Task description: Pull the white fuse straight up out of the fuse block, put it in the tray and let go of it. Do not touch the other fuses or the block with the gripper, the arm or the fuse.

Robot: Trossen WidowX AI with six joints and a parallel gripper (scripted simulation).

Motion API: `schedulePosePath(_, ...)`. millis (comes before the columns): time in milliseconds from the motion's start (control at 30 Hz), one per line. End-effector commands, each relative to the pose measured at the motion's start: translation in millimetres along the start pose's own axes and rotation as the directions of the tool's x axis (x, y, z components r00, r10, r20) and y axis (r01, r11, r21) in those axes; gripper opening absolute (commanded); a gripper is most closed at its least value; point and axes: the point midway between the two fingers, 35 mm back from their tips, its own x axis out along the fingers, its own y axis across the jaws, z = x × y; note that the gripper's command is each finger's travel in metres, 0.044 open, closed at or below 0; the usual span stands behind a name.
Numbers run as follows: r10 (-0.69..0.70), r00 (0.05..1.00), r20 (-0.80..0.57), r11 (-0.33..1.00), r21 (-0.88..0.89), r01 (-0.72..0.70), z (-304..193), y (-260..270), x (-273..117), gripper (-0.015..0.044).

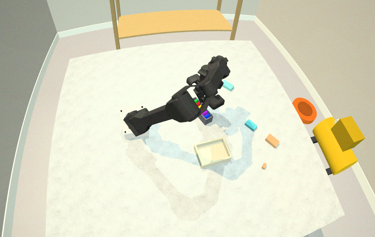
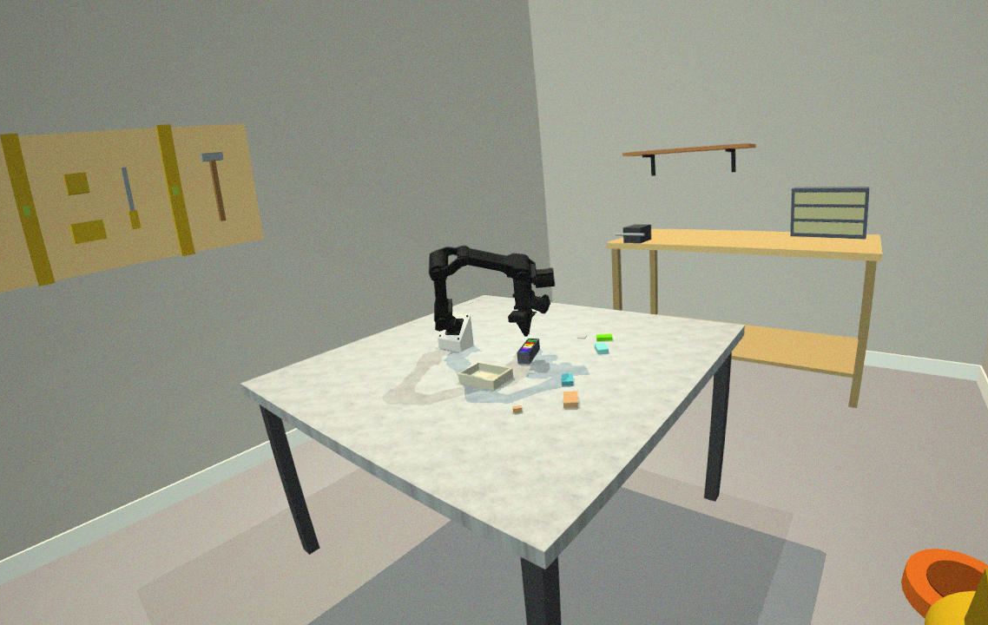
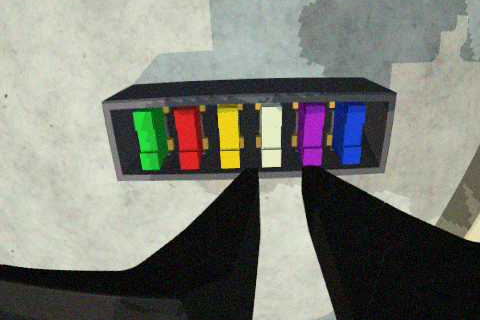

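The white fuse sits fourth from the left in the fuse block, between the yellow fuse and the purple fuse. In the top view the arm hides it. My gripper is open with a narrow gap, empty, pointing down a little above the block. In the wrist view the gap lies just below the white fuse and slightly to its right; the right fingertip overlaps the purple fuse's lower end. The cream tray holds nothing that I can see.
Green, red and blue fuses also stand in the block. A teal block, an orange block and a small orange piece lie right of the tray. A light turquoise block and a green block lie beyond the gripper.
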Motion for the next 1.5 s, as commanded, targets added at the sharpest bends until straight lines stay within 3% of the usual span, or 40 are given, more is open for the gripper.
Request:
schedulePosePath(0,0.007,1.000,-0.007,1.000,0.023,-0.007,0.5,0.3,2.3,0.0072)
schedulePosePath(1467,0.005,1.000,-0.007,1.000,0.024,-0.005,0.0,-1.2,33.3,0.0072)
